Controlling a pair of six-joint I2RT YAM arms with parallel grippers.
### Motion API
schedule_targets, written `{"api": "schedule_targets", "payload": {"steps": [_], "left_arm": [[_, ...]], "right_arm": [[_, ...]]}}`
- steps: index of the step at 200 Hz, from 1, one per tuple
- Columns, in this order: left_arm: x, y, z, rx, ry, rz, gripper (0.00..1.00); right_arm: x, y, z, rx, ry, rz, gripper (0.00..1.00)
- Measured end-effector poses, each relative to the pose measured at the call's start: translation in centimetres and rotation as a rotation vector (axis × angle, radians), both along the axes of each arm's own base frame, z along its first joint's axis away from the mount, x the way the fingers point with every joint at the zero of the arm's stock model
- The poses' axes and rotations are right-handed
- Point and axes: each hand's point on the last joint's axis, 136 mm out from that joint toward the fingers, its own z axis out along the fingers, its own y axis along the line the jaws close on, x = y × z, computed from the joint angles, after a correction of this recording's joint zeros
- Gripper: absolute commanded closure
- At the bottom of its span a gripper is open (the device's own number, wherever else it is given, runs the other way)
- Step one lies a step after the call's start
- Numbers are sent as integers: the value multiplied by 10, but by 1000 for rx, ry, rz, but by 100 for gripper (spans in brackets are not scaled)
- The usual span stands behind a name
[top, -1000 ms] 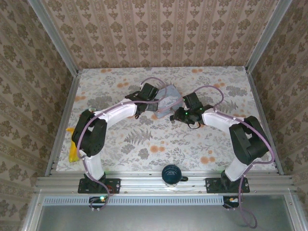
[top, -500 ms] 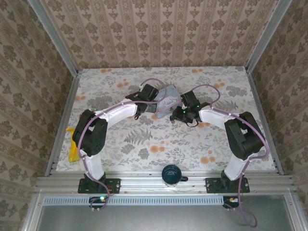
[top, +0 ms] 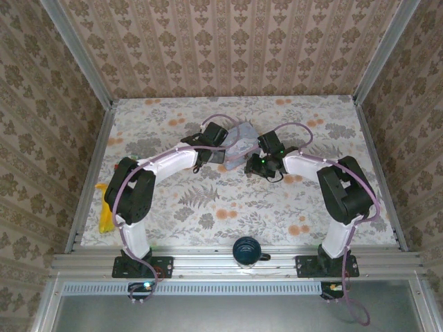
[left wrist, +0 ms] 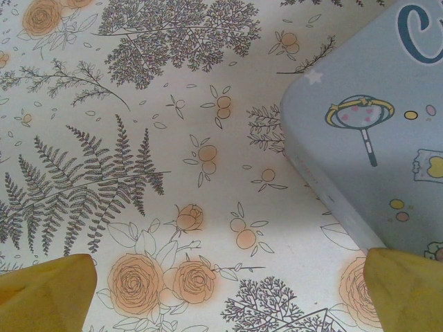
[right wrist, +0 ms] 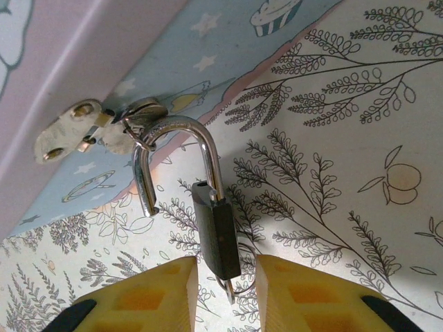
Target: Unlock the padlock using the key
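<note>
- Top external: both arms reach in to the pale blue tin (top: 242, 135) at mid-table. The left gripper (top: 208, 153) is at its left side and the right gripper (top: 250, 164) at its near edge. The lock is too small to make out here.
- Left wrist: the left gripper's jaws are spread wide and hold nothing. One finger (left wrist: 408, 287) is at the tin's corner.
- Right wrist: the padlock (right wrist: 216, 235) hangs from the tin's hasp (right wrist: 104, 128). One leg of its shackle (right wrist: 176, 159) is free of the body, so the unlocking looks done. What's next is closing the right gripper's jaws. The right gripper's jaws are narrowed around the lock's lower end and a wire ring (right wrist: 239, 280). They don't pinch anything yet.
</note>
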Motion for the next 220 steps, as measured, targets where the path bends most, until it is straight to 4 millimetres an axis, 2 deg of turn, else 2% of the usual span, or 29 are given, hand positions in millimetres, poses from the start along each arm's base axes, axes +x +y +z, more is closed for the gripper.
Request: {"api": "schedule_targets", "payload": {"steps": [86, 155, 220], "left_arm": [[0, 0, 0, 0, 0, 0, 0], [0, 0, 0, 0, 1, 0, 0], [0, 0, 0, 0, 0, 0, 0]], "right_arm": [[7, 7, -12, 23, 19, 11, 75], [13, 3, -10, 77, 6, -30, 92], [17, -3, -9, 159, 2, -89, 95]]}}
